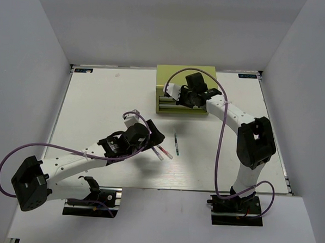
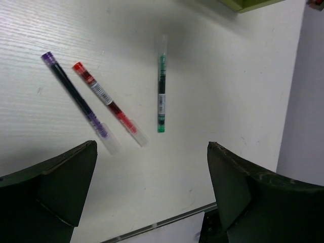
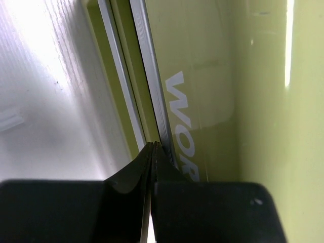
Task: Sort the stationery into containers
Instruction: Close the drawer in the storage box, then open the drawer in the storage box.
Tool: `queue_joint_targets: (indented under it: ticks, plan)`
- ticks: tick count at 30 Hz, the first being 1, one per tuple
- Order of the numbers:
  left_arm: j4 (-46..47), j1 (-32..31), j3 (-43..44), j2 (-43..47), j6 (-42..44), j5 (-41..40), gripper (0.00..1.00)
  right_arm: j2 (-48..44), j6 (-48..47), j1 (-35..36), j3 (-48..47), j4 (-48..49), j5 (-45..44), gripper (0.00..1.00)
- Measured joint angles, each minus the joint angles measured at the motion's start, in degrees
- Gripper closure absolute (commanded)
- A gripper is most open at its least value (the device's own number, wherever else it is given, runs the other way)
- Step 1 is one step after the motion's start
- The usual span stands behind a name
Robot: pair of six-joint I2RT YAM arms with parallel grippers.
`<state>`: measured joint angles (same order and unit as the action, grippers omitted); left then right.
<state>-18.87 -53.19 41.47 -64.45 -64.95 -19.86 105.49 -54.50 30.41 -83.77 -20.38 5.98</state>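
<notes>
three slim pens: purple (image 2: 78, 101), red (image 2: 109, 104), green (image 2: 161, 88); left end effector (image 2: 151, 152) open, right end effector (image 3: 153, 147) closed.

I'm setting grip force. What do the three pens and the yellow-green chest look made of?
The purple pen, red pen and green pen look plastic: clear glossy barrels showing coloured cores. The chest looks like painted metal, glossy: sharp reflections, thin drawer edges; plastic not excluded.
</notes>
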Motion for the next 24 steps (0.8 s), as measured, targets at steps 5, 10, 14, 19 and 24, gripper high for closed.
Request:
queue_joint_targets:
  ticks: [5, 10, 14, 19, 24]
  plan:
    - [8.63, 0.61, -3.52, -0.94, -1.55, 0.26, 0.0, -1.27, -2.93, -0.59, 0.15, -4.46, 7.89, 0.72]
    - [20.15, 3.02, -5.51, -5.53, -4.57, 1.77, 0.0, -14.47, -5.84, -1.31, 7.74, -7.3, 19.43, 0.1]
    - [30.58, 5.46, -5.53, -12.37, -7.69, 4.63, 0.0, -23.93, -3.23, -1.66, 10.93, -2.23, 22.12, 0.1]
    - [42.6, 7.45, -5.38, -21.57, -10.6, 6.49, 0.12, -24.3, 0.17, -3.89, 11.06, 4.79, 20.26, 0.11]
    - [52.46, 7.96, -3.37, -28.98, -11.85, 6.49, 0.29, -17.84, 2.78, -6.19, 8.35, 6.45, 15.26, 0.12]
